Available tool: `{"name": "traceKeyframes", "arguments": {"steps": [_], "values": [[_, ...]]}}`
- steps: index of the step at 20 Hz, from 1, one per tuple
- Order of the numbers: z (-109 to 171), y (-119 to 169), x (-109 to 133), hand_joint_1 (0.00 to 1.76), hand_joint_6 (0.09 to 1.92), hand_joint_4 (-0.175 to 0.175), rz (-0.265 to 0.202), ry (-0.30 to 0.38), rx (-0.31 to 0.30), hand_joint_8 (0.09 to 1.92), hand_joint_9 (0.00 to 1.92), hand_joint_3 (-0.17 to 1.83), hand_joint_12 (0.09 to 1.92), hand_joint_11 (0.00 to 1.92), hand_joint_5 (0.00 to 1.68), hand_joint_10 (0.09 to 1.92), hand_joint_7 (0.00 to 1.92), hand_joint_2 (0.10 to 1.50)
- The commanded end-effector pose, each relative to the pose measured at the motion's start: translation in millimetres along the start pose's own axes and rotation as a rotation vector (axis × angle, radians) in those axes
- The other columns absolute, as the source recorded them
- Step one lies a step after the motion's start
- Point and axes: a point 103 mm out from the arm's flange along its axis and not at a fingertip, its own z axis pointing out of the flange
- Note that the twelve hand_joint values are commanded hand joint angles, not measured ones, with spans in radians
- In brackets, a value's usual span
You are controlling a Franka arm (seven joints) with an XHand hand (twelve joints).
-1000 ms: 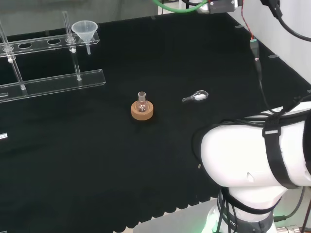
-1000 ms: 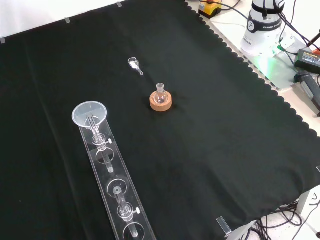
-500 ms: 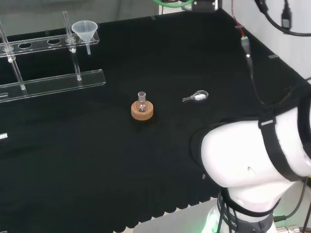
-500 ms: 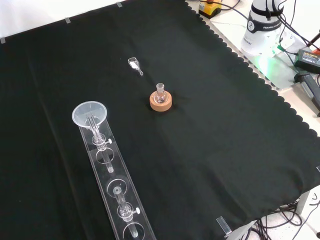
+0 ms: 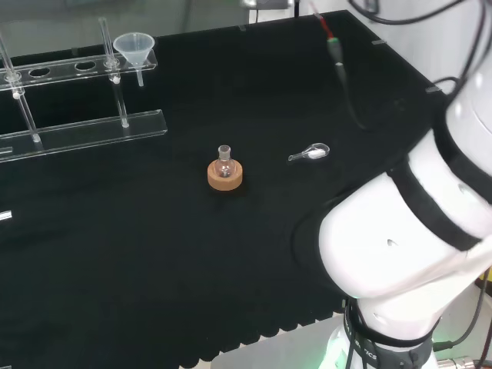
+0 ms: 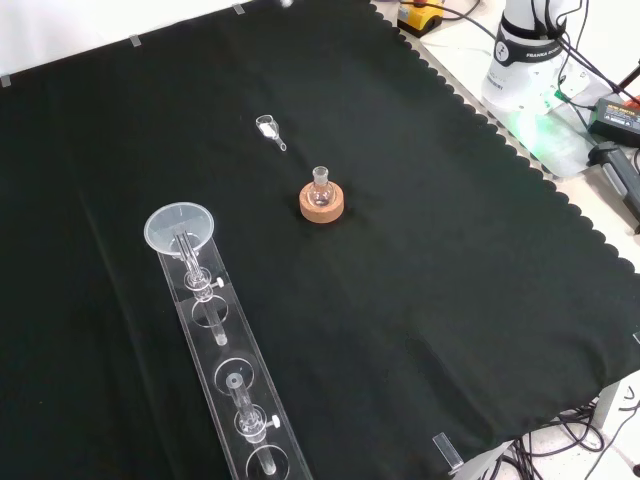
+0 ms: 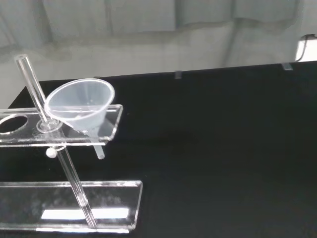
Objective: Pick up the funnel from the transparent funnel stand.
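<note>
One funnel [image 5: 134, 44] sat in the end hole of the transparent funnel stand [image 5: 77, 131], its wide mouth up and its thin stem hanging down through the top bar. In the head view that stand stood at the far left of the desk [image 5: 154, 254]; in the front view the funnel [image 6: 179, 226] was at the upper end of the stand [image 6: 232, 400], which ran down toward the view's lower edge. The wrist view looked at the funnel [image 7: 81, 105] from close by: it rested in the upper clear bar [image 7: 59, 133], next to an upright clear rod [image 7: 54, 144], with the stand's flat base plate [image 7: 69, 206] lying on the black cloth beneath.

Whether the hand's fingers were apart or together could not be told from these views, and nothing touched the funnel.

Near the middle of the desk, well apart from the stand, a small glass flask [image 5: 224, 157] stood upright on a cork ring [image 5: 225, 175]. A small clear spoon-like piece [image 5: 310, 153] lay on the cloth to its right in the head view. The arm's white links [image 5: 407, 238] stood large at the right of the head view.

No writing on the ware could be read.
</note>
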Motion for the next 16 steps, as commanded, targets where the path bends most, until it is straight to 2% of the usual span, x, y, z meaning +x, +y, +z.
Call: {"name": "traceKeyframes", "arguments": {"steps": [1,5,7,12,16], "values": [[41,99,96,0.13,0.09,0.099,-0.053,-0.016,0.011,0.09,0.00,0.04,0.60,0.00,0.00,0.09,0.00,0.84],[59,122,105,0.13,0.09,0.099,-0.031,-0.020,0.049,0.09,0.00,0.04,0.60,0.00,0.00,0.09,0.00,0.84],[76,141,111,0.14,0.09,0.099,-0.032,-0.018,0.087,0.09,0.00,0.03,0.60,0.00,0.00,0.09,0.00,0.84],[105,165,121,0.14,0.09,0.098,-0.055,-0.018,0.152,0.09,0.00,0.03,0.63,0.00,0.00,0.09,0.00,0.84],[135,180,131,0.15,0.09,0.097,-0.036,-0.041,0.192,0.09,0.00,0.03,0.65,0.00,0.00,0.09,0.00,0.84]]}}
